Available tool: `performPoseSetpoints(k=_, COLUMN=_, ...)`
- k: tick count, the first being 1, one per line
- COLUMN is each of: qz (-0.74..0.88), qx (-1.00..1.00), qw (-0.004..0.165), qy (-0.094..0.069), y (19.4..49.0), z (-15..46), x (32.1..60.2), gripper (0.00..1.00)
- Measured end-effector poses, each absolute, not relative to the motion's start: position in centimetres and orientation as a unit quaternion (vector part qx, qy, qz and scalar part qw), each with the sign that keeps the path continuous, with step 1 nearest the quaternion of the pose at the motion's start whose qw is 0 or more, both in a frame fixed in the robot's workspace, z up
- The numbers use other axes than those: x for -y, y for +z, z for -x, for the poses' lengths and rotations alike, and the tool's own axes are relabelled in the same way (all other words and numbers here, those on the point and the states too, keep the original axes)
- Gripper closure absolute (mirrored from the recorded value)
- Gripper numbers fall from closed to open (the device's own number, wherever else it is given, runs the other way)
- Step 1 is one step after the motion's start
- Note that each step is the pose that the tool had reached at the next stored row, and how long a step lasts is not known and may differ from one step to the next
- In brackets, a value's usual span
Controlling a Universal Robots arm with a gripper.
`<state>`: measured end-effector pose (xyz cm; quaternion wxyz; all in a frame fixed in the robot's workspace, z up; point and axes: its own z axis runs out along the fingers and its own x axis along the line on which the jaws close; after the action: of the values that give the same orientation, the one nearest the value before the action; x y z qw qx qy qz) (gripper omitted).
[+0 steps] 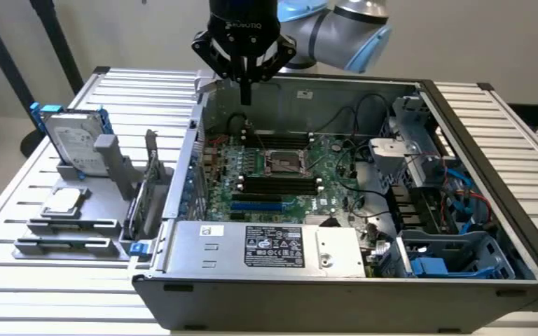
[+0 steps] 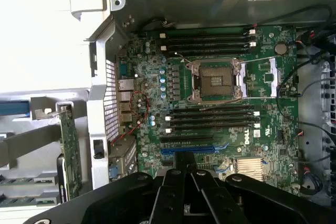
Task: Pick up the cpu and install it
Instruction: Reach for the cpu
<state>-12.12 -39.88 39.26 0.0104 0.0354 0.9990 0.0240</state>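
Observation:
The cpu (image 1: 64, 201), a small flat silver square, lies on the grey holder (image 1: 73, 227) outside the computer case, at the exterior view's left. My gripper (image 1: 246, 94) hangs high over the back of the open case (image 1: 344, 287), shut, with nothing between its fingers. It is far from the cpu. Below it the green motherboard (image 1: 279, 175) carries the open, empty processor socket (image 1: 285, 162). In the wrist view the same socket (image 2: 216, 81) sits at the board's middle, and the black fingers (image 2: 173, 192) are pressed together over the board's near edge.
A silver hard drive with a blue frame (image 1: 73, 143) stands upright behind the cpu. An expansion card (image 1: 148, 189) stands beside the case wall. Memory slots (image 2: 210, 116) flank the socket. Cables and drive bays (image 1: 419, 182) crowd the case at the exterior view's right.

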Motion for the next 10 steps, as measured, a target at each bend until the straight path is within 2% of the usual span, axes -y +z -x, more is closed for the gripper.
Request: performPoseSetpoints(k=10, qz=-0.035, qx=-0.999, qw=0.009, qy=0.024, y=39.3, z=14.1, x=39.3, gripper=0.89)
